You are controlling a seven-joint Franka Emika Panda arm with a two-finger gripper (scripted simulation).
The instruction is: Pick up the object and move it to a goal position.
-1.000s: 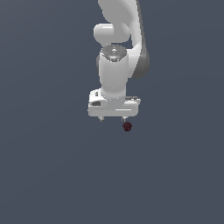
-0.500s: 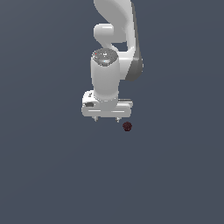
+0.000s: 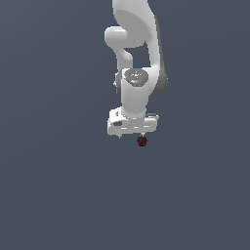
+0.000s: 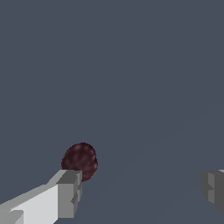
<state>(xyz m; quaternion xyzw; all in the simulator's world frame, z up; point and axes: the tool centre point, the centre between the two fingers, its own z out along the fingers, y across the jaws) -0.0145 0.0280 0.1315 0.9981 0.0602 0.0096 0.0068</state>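
The object (image 3: 142, 141), a small dark maroon bumpy ball, rests on the flat grey ground just under the white hand's edge on the exterior view's right. My gripper (image 3: 132, 135) hangs above it, pointing down. In the wrist view the object (image 4: 80, 160) sits right by one grey fingertip (image 4: 69, 194), which covers its lower edge. The other fingertip (image 4: 213, 188) is far off across a wide gap, so my gripper (image 4: 140, 190) is open with nothing held. I cannot tell whether the near fingertip touches the ball.
A plain dark grey ground (image 3: 58, 195) fills both views. No other objects, containers or edges show.
The hand went toward the exterior view's left, then came back right and a little lower, closer over the ball. The ball has stayed where it was.
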